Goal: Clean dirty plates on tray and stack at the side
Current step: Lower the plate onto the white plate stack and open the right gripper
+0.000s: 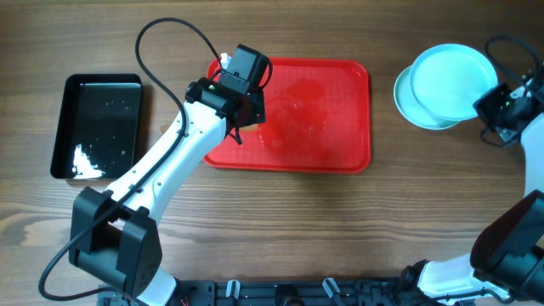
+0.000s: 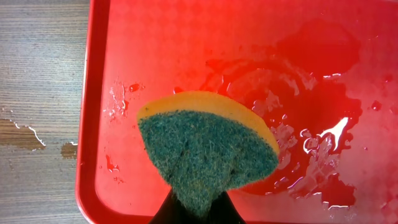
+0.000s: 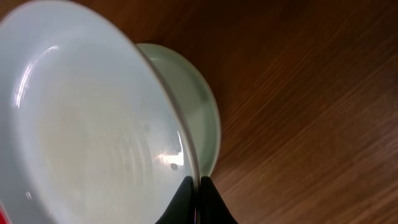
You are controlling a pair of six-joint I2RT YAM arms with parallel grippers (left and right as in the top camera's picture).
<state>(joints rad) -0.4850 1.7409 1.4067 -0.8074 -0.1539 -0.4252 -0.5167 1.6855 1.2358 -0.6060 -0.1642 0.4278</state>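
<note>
The red tray lies at the table's middle, wet with puddles and with no plate on it; it fills the left wrist view. My left gripper is over the tray's left part, shut on a yellow-and-green sponge held above the tray. My right gripper is shut on the rim of a pale blue plate, held over another plate lying on the table at the right. In the right wrist view the held plate is tilted above the lower plate.
A smaller black tray with a white glare lies at the far left. Water drops mark the wood left of the red tray. A black cable loops over the left arm.
</note>
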